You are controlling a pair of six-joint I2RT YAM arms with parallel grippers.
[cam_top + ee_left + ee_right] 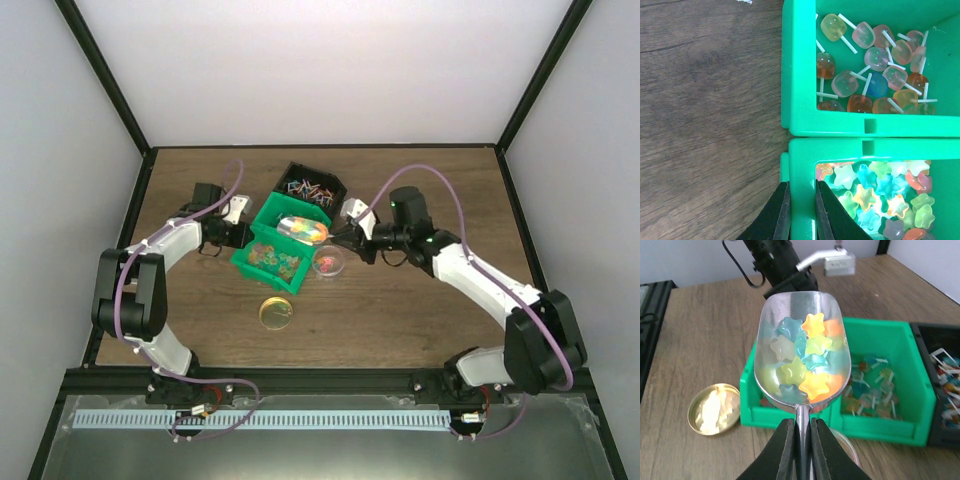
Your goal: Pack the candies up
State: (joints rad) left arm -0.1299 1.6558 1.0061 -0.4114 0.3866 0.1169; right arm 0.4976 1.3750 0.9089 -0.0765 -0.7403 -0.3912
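The candies are small star-shaped sweets in mixed colours. Many lie in the near green bin (243, 262), whose wall shows in the left wrist view (802, 165) with the star candies (880, 195) inside. My left gripper (801, 210) is shut on that bin's wall, one finger outside and one inside; it also shows in the top view (236, 233). My right gripper (801, 440) is shut on the handle of the silver scoop (775, 315). The scoop holds a heap of star candies (805, 360) above the green bins; it shows level in the top view (303, 230).
A second green bin (800, 60) with lollipops (870, 70) adjoins the first. A black bin (312, 187) of lollipops stands behind. A clear round container (328, 264) with a few sweets sits right of the bins. A round gold lid (276, 313) lies in front.
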